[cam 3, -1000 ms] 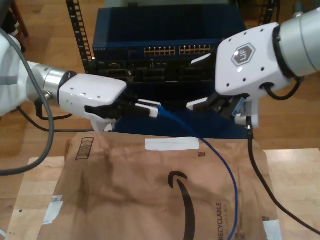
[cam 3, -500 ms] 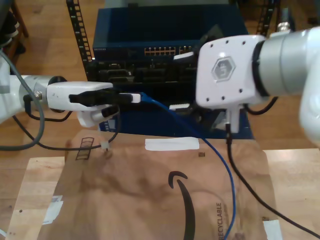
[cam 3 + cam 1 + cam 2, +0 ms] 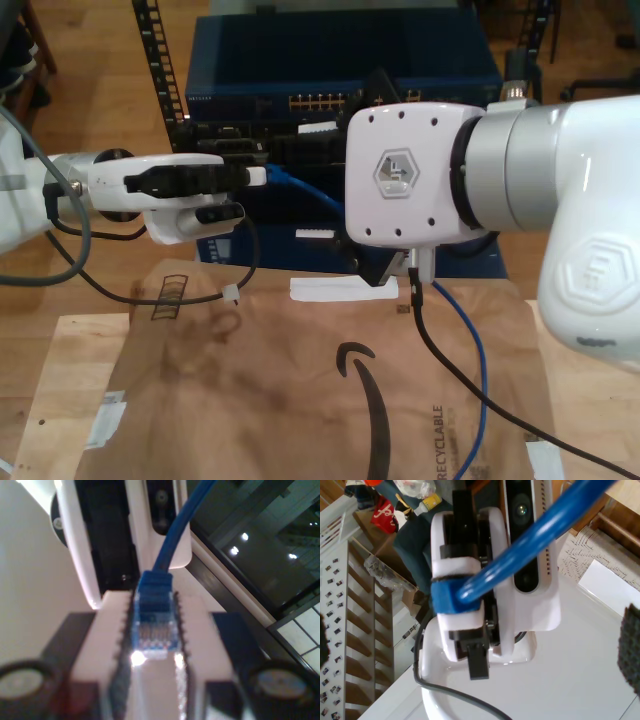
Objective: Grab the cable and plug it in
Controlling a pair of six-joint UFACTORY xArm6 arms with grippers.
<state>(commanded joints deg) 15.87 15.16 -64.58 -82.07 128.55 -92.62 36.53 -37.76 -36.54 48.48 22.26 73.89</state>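
The blue cable (image 3: 478,370) rises from the brown paper toward the rack. My first gripper (image 3: 152,605) is shut on the cable's translucent blue plug (image 3: 152,625), which sits between its toothed white pads (image 3: 192,645). In the exterior view this gripper (image 3: 262,176) reaches in from the left, level with the rack front. The second wrist view faces the first gripper (image 3: 462,605), with the cable (image 3: 535,535) running from it toward the camera. My second gripper (image 3: 318,182) comes from the exterior view's right and stands open, and the cable passes between its spread fingers.
A dark blue rack unit with rows of network ports (image 3: 320,100) stands behind both grippers. Brown paper packaging (image 3: 250,400) covers the wooden table (image 3: 70,380), with a white tape strip (image 3: 340,289) near its far edge. A black arm cable (image 3: 450,370) hangs across the paper.
The second arm has swung toward the exterior view's left, closing on the first gripper. The first gripper has drawn left and upward with the plug, stretching the cable.
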